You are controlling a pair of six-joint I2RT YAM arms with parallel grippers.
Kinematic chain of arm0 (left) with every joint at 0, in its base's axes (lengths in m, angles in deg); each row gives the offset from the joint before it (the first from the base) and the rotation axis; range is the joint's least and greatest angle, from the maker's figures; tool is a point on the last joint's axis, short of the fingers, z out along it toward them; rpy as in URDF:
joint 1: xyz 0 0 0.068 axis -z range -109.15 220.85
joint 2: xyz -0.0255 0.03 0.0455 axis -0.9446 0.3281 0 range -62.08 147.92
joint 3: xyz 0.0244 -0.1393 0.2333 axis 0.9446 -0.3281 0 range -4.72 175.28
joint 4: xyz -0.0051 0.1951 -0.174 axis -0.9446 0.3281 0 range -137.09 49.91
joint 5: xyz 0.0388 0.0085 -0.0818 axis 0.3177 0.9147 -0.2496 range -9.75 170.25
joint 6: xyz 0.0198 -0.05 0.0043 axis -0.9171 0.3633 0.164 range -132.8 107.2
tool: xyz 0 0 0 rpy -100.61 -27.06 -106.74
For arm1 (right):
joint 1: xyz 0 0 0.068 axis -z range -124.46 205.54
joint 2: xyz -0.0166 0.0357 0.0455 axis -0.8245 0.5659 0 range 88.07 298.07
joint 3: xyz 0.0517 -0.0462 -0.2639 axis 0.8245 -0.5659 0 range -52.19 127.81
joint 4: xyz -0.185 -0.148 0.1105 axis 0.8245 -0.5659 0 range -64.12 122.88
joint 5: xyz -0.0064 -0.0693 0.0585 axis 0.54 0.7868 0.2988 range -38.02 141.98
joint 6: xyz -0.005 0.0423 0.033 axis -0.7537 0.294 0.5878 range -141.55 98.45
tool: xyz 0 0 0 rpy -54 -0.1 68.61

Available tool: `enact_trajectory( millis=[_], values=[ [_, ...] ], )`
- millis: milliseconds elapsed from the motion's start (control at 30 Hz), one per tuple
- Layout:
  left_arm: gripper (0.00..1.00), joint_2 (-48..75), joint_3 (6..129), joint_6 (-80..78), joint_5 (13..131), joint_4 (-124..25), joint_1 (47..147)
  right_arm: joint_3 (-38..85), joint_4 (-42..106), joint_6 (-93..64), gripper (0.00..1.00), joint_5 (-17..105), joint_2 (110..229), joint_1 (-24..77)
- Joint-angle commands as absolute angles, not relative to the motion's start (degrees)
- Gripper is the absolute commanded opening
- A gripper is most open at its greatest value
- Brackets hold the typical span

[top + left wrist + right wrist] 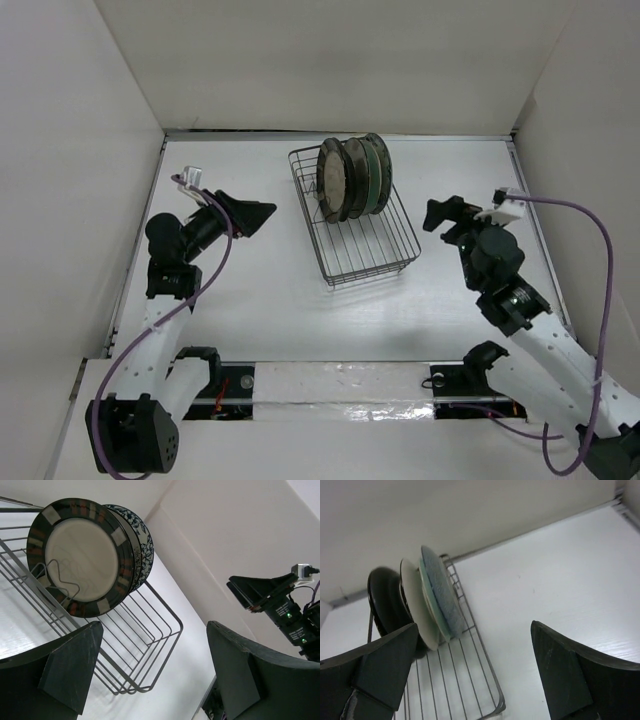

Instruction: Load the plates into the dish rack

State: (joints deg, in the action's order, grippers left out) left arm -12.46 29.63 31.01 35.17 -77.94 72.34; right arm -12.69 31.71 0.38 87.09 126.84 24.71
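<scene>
The dish rack (375,255) stands at the table's middle back. Several plates (350,178) stand on edge in its far half, packed together. In the left wrist view the dark-striped rim plate (80,555) faces me, with the blue floral plate (142,540) behind it. In the right wrist view the pale teal plate (440,597) is nearest, then a cream one (415,602) and a dark one (385,605). My left gripper (262,213) is open and empty, left of the rack. My right gripper (440,218) is open and empty, right of the rack.
White walls enclose the table at the back and both sides. The rack's near half (370,262) holds no plates. A purple cable (590,225) loops beside the right arm. A taped strip (340,385) runs along the near edge.
</scene>
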Motion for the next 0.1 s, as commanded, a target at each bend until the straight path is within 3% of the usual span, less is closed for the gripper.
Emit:
enact_trajectory(
  millis=[0,67],
  values=[
    [0.83,-13.8,30.6,28.7,35.2,-78.2,72.5,-11.3,34.4,1.4,1.0,82.2,127.8,24.6],
    [0.83,-14.5,30.5,28.9,35.3,-78.6,72.5,-11.5,35.6,1.4,1.0,81.3,128.1,24.1]
  ],
)
